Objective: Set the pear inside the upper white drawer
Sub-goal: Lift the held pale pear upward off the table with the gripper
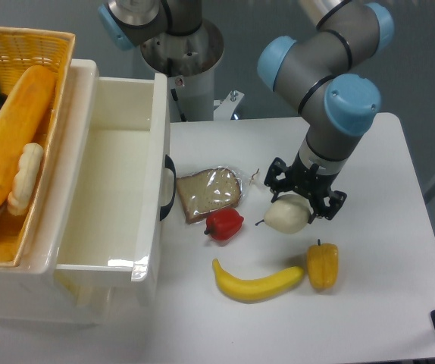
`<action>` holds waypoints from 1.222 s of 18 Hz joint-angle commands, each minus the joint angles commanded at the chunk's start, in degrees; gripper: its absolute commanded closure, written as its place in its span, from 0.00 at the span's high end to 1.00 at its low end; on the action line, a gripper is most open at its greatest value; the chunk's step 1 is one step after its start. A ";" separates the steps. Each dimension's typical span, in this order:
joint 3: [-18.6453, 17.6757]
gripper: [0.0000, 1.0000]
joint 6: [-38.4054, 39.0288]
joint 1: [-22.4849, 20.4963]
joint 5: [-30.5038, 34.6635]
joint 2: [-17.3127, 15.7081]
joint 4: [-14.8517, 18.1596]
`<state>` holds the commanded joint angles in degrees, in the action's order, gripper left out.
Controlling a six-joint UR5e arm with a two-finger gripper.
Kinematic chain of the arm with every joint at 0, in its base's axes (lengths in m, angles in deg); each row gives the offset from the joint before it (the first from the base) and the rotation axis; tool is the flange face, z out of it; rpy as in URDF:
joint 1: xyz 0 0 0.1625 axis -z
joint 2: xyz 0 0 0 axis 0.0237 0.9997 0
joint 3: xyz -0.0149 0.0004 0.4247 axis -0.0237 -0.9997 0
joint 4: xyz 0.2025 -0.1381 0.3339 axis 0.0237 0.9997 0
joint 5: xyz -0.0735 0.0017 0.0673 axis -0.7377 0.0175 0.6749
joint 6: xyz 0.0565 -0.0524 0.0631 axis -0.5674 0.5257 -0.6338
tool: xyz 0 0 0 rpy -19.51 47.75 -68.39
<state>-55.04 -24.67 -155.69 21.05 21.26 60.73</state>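
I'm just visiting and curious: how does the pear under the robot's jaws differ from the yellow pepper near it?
The pear is pale cream-white; the pepper is deep yellow. The pear is round and smooth, with its thin dark stem pointing sideways to the left; the pepper is blocky and ribbed, with its stem at its far end. The gripper sits right over the pear, its jaws around it, while the pepper lies untouched. Only the pepper rests on the white table.

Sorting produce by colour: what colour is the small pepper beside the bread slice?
Red, clearest in the fixed camera view.

High frontal view over table point(399, 250)
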 joint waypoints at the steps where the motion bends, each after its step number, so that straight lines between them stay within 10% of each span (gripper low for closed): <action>1: -0.35 0.54 0.09 0.08 -0.09 -0.18 -0.09; 9: 0.53 0.54 2.80 -1.23 -0.53 -2.55 0.70; 22: 1.93 0.57 30.82 -1.67 -3.24 -12.75 15.56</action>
<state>-53.11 6.15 -157.37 17.81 8.51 76.29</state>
